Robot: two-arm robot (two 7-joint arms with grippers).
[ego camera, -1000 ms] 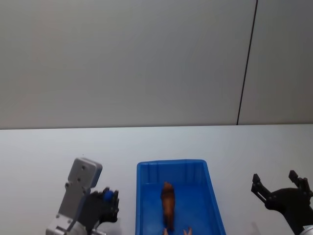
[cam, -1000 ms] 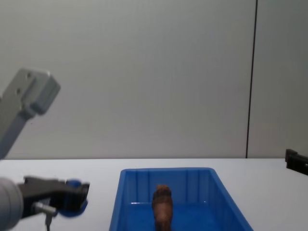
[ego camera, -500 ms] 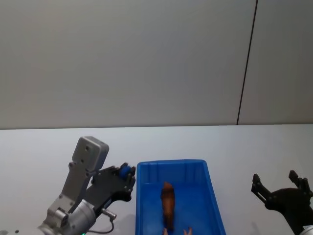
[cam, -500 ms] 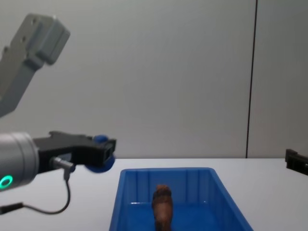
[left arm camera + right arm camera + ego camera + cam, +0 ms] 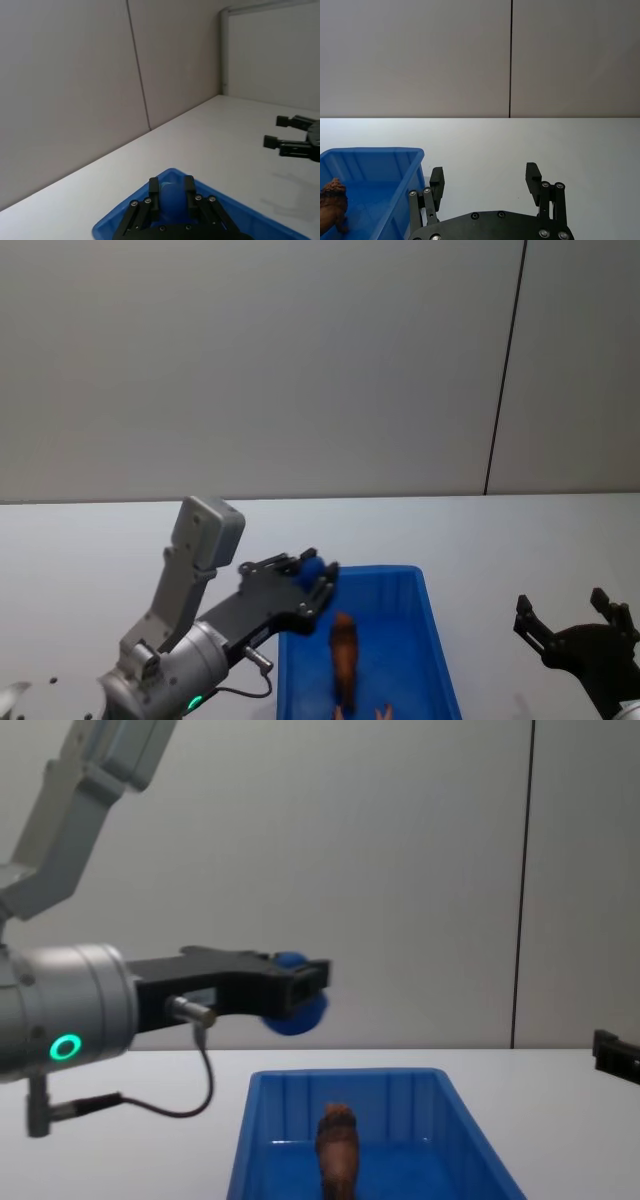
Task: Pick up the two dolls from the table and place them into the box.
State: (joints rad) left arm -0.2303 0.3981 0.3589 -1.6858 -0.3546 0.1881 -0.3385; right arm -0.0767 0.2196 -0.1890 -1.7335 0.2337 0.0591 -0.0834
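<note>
My left gripper (image 5: 316, 576) is shut on the round blue doll (image 5: 311, 568), holding it in the air over the far left corner of the blue box (image 5: 436, 640). From the chest, the blue doll (image 5: 297, 1012) hangs well above the box rim (image 5: 345, 1074). The left wrist view has the doll (image 5: 172, 198) pinched between the fingers above the box corner (image 5: 116, 227). The brown furry doll (image 5: 345, 652) stands inside the box, also seen as the brown doll (image 5: 337, 1145). My right gripper (image 5: 574, 623) is open, in the air off the box's right side, holding nothing.
The white table (image 5: 90, 540) stretches around the box, ending at a grey wall behind. A black cable (image 5: 190, 1095) loops under the left arm. The right wrist view has bare tabletop (image 5: 545, 140) ahead of the open gripper (image 5: 486, 173).
The left gripper has risen from the table left of the box and swung right with the blue doll, now over the box's far left corner. The right arm has not moved.
</note>
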